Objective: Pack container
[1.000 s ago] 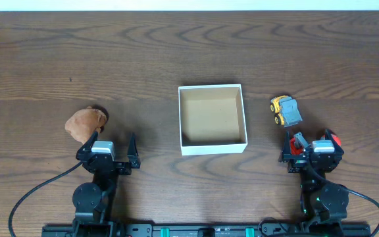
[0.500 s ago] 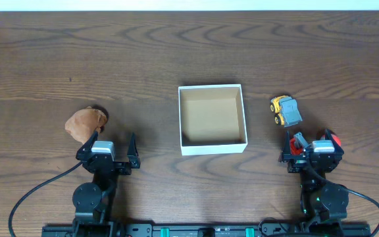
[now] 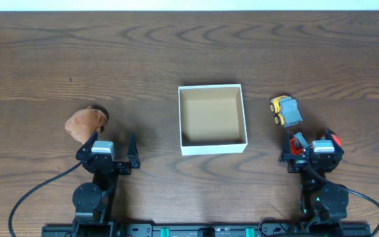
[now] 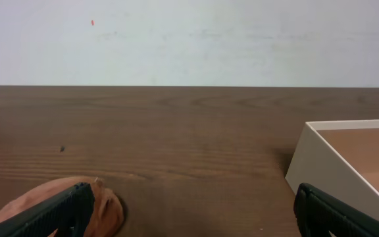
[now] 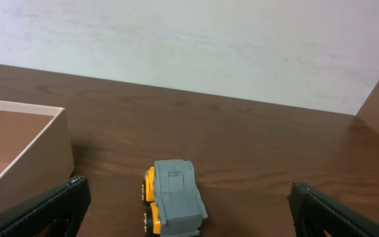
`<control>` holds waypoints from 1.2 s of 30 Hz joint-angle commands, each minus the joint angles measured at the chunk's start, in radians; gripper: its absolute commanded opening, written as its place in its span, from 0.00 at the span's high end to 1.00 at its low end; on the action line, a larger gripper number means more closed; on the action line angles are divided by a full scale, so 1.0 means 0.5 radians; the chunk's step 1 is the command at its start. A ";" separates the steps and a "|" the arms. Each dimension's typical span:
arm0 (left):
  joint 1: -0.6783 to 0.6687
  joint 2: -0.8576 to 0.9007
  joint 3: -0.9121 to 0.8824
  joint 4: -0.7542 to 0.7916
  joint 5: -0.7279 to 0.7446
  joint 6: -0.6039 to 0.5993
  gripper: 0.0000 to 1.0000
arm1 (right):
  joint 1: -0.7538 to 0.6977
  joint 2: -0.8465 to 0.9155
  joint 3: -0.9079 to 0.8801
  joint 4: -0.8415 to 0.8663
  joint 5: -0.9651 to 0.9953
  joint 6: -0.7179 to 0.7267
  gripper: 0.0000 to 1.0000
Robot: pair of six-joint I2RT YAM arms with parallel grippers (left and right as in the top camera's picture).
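Observation:
The container point(image 3: 212, 147) is a small square box with white walls and a tan inside, empty, at the table's middle. It shows at the right in the left wrist view point(image 4: 321, 171) and at the left in the right wrist view point(image 5: 38, 155). A yellow and grey toy truck point(image 3: 285, 110) stands right of it, just ahead of my open right gripper point(image 3: 311, 137) and between its fingers point(image 5: 189, 224) in the right wrist view point(image 5: 173, 194). My left gripper point(image 3: 110, 141) is open and empty point(image 4: 193, 220).
A brown rounded lump point(image 3: 84, 123) lies left of the container, by my left gripper's left finger point(image 4: 104, 204). A red and grey thing point(image 3: 297, 142) lies partly hidden under my right gripper. The dark wood table point(image 3: 189, 52) stretches to the back.

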 commanded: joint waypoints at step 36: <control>-0.003 -0.010 -0.023 -0.079 0.059 -0.010 0.02 | -0.007 -0.010 -0.004 -0.014 -0.060 -0.026 0.01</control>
